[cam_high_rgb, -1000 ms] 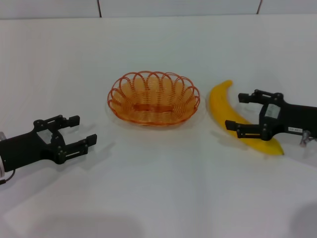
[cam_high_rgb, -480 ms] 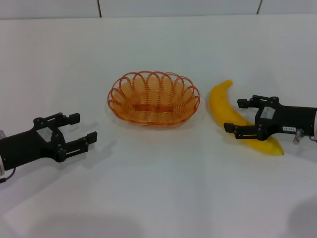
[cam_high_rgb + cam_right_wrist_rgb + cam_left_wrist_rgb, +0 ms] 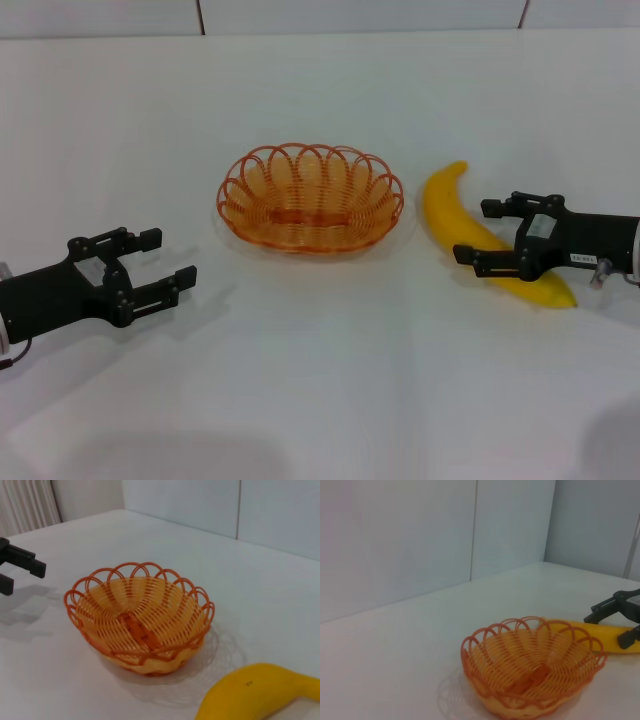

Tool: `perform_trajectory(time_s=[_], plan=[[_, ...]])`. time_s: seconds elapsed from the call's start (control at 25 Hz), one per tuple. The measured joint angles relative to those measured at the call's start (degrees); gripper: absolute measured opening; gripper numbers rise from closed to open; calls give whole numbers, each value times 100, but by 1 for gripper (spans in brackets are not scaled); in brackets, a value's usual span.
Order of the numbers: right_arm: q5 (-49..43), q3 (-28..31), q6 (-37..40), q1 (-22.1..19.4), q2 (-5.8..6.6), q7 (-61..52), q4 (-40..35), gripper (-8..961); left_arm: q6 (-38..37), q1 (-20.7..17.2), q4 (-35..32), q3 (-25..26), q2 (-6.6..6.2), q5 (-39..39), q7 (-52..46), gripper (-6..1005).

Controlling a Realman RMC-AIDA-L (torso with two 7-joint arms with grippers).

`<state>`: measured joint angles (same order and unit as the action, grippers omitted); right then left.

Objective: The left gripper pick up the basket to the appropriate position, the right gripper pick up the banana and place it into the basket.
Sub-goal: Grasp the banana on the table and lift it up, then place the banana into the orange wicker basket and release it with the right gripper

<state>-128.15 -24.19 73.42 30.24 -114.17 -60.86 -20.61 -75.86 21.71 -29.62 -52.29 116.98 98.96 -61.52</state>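
Note:
The orange wire basket stands empty at the table's middle; it also shows in the left wrist view and the right wrist view. The yellow banana lies flat just right of it, apart from it, and shows in the right wrist view. My right gripper is open, low over the banana's middle, with one finger on each side. My left gripper is open and empty, to the left of the basket and nearer me, clear of it.
The white table runs back to a pale panelled wall. The left wrist view shows the right gripper beyond the basket, over the banana. The right wrist view shows the left gripper's fingers far off.
My right gripper has sunk a little and settled lower over the banana, its arm levelling out. The left gripper, basket and banana have stayed put.

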Motion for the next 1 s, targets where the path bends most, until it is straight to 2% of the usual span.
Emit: perform_trajectory(time_s=[0.08, 0.4, 0.6, 0.84, 1.0], plan=[[0, 2, -1, 1, 0, -95, -7, 877, 0, 0, 0, 0, 0, 0, 0, 730], [-16, -15, 34, 26, 4, -237, -44, 712, -9, 0, 0, -1, 8, 0, 0, 731], [26, 38, 74, 35, 17, -239, -48, 497, -9, 0, 0, -9, 8, 0, 0, 731], [284, 55, 247, 71, 21, -241, -93, 471, -11, 0, 0, -9, 3, 0, 0, 731], [847, 36, 568, 71, 35, -156, -238, 477, -16, 0, 0, -11, 1, 0, 0, 731]])
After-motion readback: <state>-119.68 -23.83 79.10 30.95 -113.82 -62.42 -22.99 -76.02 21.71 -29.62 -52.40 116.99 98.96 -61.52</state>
